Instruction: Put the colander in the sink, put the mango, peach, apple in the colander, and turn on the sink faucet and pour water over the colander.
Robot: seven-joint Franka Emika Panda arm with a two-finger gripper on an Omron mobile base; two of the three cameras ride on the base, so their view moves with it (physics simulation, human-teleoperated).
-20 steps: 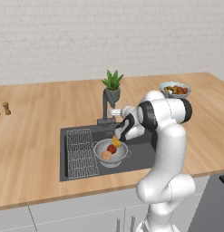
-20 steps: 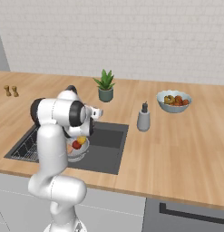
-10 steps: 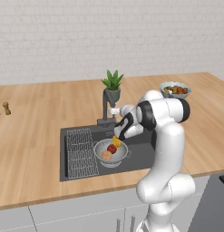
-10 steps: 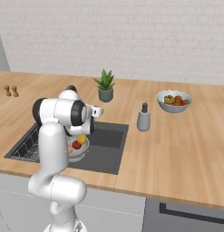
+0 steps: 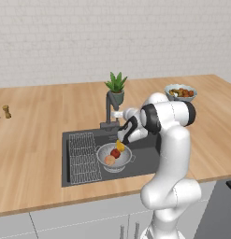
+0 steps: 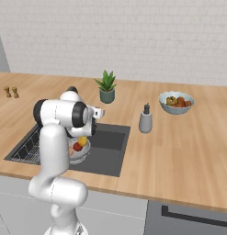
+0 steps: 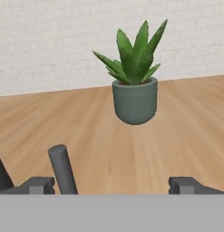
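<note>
My gripper (image 7: 113, 186) is wide open and empty, next to the faucet (image 5: 110, 109). The colander (image 5: 115, 156) sits in the sink (image 5: 147, 156), fruit inside. If I miss the handle (image 7: 62, 168) — no water, or I bump the plant (image 7: 134, 77).

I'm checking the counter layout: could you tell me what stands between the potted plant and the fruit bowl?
In the right base view, the grey soap dispenser stands between the potted plant and the fruit bowl, nearer the counter's front.

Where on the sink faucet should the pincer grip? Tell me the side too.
Take the sink faucet by its slim near-upright dark rod, approaching level from the front, toward the potted plant. The rod stands off-centre in the open pincer, so probably centre first.
</note>
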